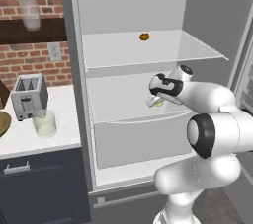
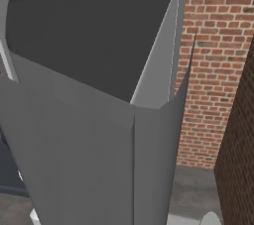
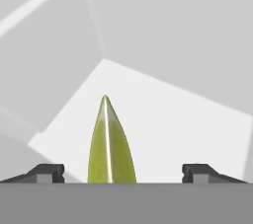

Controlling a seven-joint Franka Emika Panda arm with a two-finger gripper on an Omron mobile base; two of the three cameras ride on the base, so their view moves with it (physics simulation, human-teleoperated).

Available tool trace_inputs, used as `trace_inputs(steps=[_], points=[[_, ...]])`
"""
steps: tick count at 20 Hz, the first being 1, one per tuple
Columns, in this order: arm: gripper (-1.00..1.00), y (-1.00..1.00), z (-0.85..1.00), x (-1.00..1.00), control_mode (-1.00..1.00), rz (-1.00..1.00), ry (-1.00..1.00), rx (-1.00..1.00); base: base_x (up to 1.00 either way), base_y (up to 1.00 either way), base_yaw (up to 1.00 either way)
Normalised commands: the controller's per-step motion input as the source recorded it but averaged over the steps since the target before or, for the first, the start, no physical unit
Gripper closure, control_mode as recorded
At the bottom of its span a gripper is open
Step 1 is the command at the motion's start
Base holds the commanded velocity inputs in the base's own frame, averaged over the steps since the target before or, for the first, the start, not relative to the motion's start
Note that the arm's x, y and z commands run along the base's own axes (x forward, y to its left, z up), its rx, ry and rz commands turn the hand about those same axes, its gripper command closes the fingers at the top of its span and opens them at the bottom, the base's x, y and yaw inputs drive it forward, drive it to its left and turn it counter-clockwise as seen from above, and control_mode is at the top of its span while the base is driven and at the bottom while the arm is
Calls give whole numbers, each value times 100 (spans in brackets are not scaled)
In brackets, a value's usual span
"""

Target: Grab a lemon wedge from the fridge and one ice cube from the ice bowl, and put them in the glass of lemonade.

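So the gripper (image 3: 123,173) is reaching into the open fridge (image 1: 84,119) at the middle shelf (image 1: 123,104), and in the hand view the two finger tips (image 3: 47,172) sit wide apart near the bottom corners with nothing pinched between them. Jaws spread pretty much all the way, holding nothing as far as I can see.

The bit that matters: the lemon wedge (image 3: 111,144) is sitting dead between the tips, maybe a hair closer to the one on the left of that view. Its long axis points straight away from the hand, thin pointed end up and away, pale ridge running down the middle. So the fingers would close across the narrow width of the wedge, not along its length, which looks like the right way round for a pinch. There's clear gap on both sides, nothing touching yet.

From the left base view you can just make out a yellow-green bit (image 1: 157,102) under the hand on that white shelf, right at the front part of it. Honestly it's tiny there and half hidden by the wrist, so I wouldn't swear how far the tips have dropped around it.

Further out: a small orange thing (image 1: 144,36) on the upper shelf, well away. On the counter (image 1: 64,134) left of the fridge, the glass of lemonade (image 1: 44,123) sits just in front of the toaster (image 1: 28,95), with the ice bowl (image 1: 4,122) peeking in at the edge.

My guess is closing is next.
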Motion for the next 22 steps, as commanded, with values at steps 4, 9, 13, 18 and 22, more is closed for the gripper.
trace_inputs(steps=[4, 9, 13, 18, 22], points=[[-100, 0, -13, 1, -100, 0, 0, 0, 0, 0, 0], [-100, 4, -14, -2, -100, 0, 1, 0, 0, 0, 0], [-100, 6, -28, -7, -100, 0, 1, 0, 0, 0, 0], [-100, 3, -17, 0, -100, 0, 0, 0, 0, 0, 0], [-100, 4, -12, 0, -100, 0, 0, 0, 0, 0, 0]])
